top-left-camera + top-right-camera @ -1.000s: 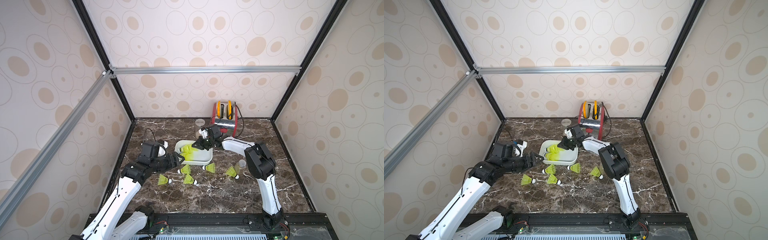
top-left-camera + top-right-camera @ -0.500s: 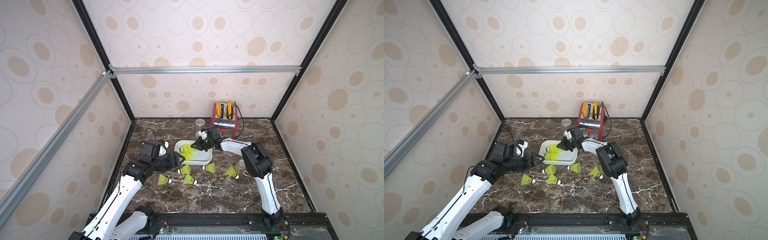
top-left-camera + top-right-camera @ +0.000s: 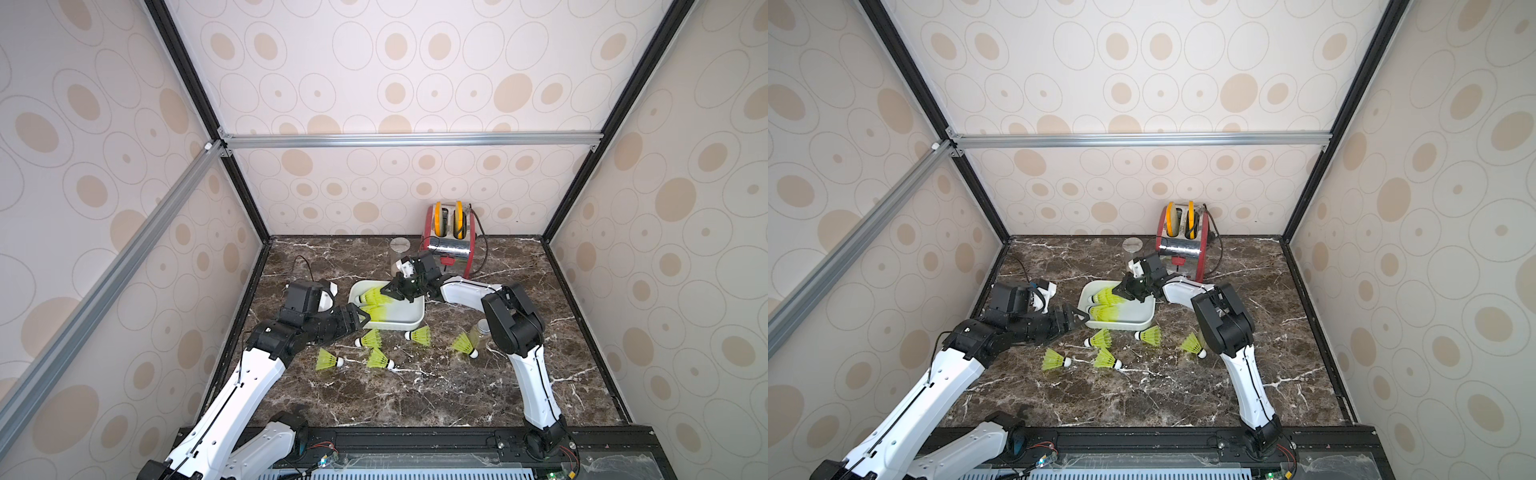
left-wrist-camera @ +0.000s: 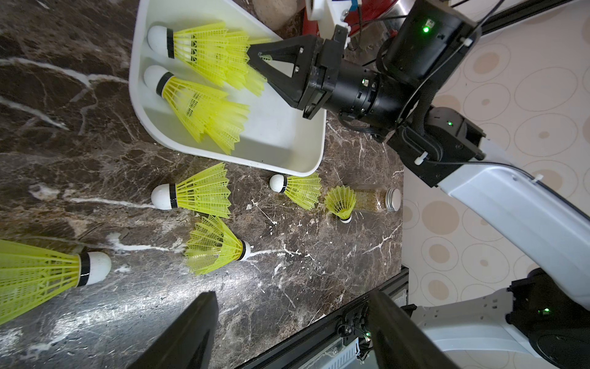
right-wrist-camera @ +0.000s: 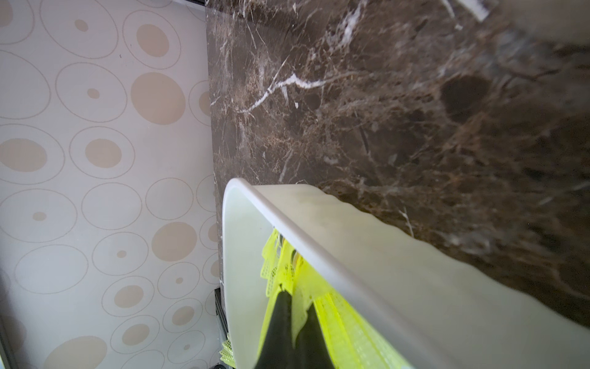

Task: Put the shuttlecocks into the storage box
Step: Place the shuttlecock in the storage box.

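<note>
Starting at the left wall: the left arm runs in close along the left edge of the table, so it's tight on that side. The left gripper has its jaws apart with nothing between them. Its tip is held high above the table, well clear of the storage box. In front of it the loose shuttlecocks lie scattered on the marble. Five are on their sides, and two of those sit just beside the box's near rim. From there to the front rail it's open marble, plenty of room. The box itself sits about mid-table, a bit toward the back, with two bunches of stacked shuttlecocks lying side by side in its left half, corks toward the left wall. The right half of the box floor is bare. The right gripper reaches over the back rim, and its jaws are pinched together on the skirt edge of the rear bunch. Behind its wrist there's a clear jar, then a red toaster against the back wall. A far-right shuttlecock lies on its side right up against a small jar, which is jammed next to the right arm's elbow. Past that arm it's open marble out to the right edge.
</note>
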Robot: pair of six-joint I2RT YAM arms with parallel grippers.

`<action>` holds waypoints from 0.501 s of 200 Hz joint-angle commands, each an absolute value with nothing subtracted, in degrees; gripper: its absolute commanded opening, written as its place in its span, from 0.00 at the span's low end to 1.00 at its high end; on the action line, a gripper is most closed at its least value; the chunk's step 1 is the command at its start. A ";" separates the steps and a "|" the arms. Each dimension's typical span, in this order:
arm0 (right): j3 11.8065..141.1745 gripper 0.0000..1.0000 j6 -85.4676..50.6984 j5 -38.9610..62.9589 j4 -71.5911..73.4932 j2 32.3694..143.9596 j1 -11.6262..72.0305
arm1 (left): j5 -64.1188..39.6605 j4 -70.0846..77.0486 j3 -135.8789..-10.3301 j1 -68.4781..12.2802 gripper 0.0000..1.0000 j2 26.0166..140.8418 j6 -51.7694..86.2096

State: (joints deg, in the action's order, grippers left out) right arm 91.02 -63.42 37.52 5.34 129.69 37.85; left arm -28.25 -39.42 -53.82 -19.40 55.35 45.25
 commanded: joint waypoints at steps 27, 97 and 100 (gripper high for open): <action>91.49 0.00 -63.20 37.73 2.46 131.22 37.67 | -28.42 -37.81 -54.86 -19.61 0.77 55.80 45.24; 92.48 0.14 -60.93 37.92 -2.61 130.74 37.67 | -21.87 -30.30 -55.63 -19.61 0.78 60.77 46.80; 92.49 0.15 -60.87 37.94 -2.71 130.78 37.70 | -21.69 -30.02 -55.71 -19.60 0.78 61.00 46.84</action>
State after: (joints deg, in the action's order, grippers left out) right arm 91.13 -62.43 37.60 0.30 130.02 37.85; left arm -25.10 -34.44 -53.82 -19.40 59.83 45.63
